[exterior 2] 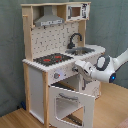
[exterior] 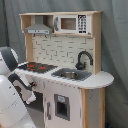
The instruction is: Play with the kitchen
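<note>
I see the kitchen with its oven door hanging open; my gripper sits against the counter's front edge, finger state unclear.

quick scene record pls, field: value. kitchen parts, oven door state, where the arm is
kitchen: toy play kitchen, white and light wood
stove: red-ringed burners
sink: steel basin with black faucet
top shelf: grey hood, microwave
oven door: hanging open in the second exterior view
arm: white arm reaching to the kitchen's front edge, just above the open door
gripper: at the front panel; state cannot be told
</note>
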`<state>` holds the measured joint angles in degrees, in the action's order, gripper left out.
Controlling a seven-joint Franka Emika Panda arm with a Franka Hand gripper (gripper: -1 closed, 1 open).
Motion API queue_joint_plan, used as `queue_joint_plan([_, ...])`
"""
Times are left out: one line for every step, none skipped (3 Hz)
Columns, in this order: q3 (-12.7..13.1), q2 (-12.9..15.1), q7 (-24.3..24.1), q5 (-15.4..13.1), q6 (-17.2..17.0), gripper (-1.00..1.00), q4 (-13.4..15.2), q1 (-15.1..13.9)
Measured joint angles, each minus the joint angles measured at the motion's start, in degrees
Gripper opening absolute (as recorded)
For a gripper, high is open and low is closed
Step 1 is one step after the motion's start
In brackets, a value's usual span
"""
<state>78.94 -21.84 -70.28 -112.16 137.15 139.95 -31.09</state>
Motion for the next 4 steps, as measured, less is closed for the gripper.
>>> queue_joint_plan([0.0, 0.0, -6.1, 0.0, 0.0, -1.00, 0.0, 0.0])
queue_joint_plan([0.0, 0.0, -9.3, 0.0, 0.0, -1.00, 0.0, 0.0])
queue_joint_plan([0.0, 0.0, -9.3, 0.0, 0.0, 1.00, 0.0, 0.0])
queue_joint_plan([4.2, 0.0, -9.3, 2.3, -0.4, 1.00, 0.0, 0.3])
